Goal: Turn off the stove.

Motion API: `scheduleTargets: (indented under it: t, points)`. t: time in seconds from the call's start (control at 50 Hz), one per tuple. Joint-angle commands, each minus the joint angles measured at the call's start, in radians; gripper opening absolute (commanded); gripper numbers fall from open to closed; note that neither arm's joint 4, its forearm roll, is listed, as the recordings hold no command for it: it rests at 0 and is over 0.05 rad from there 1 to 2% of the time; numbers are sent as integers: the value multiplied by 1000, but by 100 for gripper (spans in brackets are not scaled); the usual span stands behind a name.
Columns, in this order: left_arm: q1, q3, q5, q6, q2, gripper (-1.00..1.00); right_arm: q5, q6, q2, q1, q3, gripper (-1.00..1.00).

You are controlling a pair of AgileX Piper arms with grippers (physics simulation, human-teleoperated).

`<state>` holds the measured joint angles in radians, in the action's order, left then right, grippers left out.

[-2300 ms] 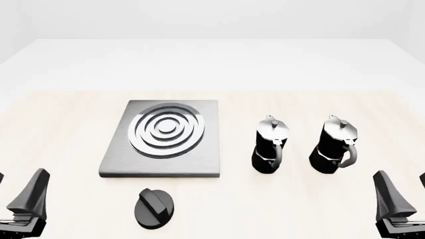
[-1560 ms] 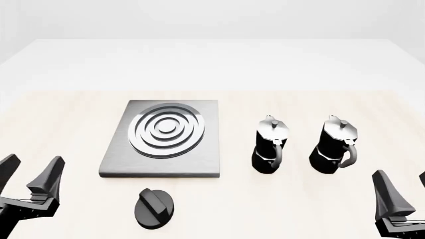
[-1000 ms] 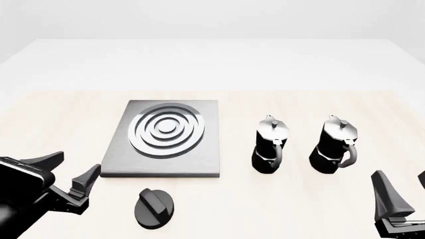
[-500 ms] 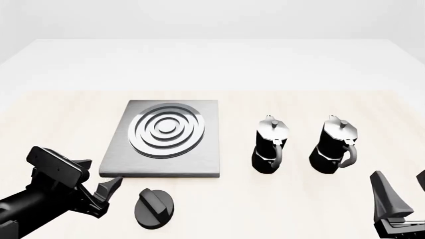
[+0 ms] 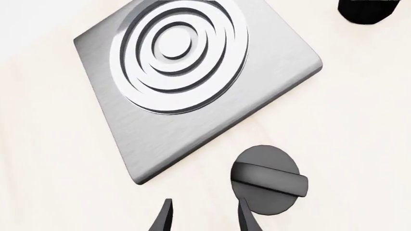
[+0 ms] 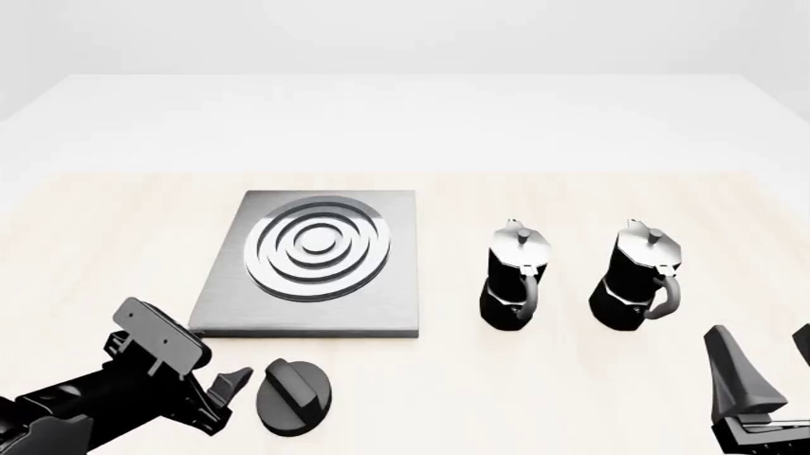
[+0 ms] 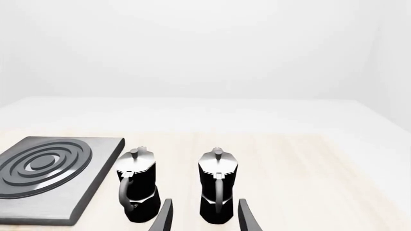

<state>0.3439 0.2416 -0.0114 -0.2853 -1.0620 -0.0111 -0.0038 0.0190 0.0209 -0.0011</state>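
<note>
The stove is a flat grey square plate (image 6: 395,303) with shiny concentric burner rings (image 6: 317,248). Its separate round black knob (image 6: 294,396) with a raised bar lies on the table just in front of the plate. My left gripper (image 6: 226,393) is open and empty, low over the table, just left of the knob and not around it. In the left wrist view the knob (image 5: 266,180) lies beside one finger (image 5: 244,219), outside the gap of the left gripper (image 5: 204,216), with the plate (image 5: 270,72) beyond. My right gripper (image 6: 765,365) is open and empty at the front right.
Two black-and-silver moka pots (image 6: 515,280) (image 6: 639,280) stand upright to the right of the plate. The right wrist view shows them (image 7: 136,192) (image 7: 217,192) ahead of the right gripper (image 7: 204,214), and the plate (image 7: 96,178) beside them. The table is light wood.
</note>
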Motion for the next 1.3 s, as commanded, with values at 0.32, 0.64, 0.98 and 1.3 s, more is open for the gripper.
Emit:
scheduleTargets:
  t: [0.32,0.64,0.98,1.3]
  points:
    - [-16,-4,-169,-74,-217,100,-4,2,4,0,0,100]
    - [-6,13,-223,-84,-294,100,9,6,-10,0,0,100]
    - [-8,56,-227,-122,-329,100,-1,5,3,4,0,100]
    - [15,78,-219,-126,-334,100,-4,6,5,7,0,100]
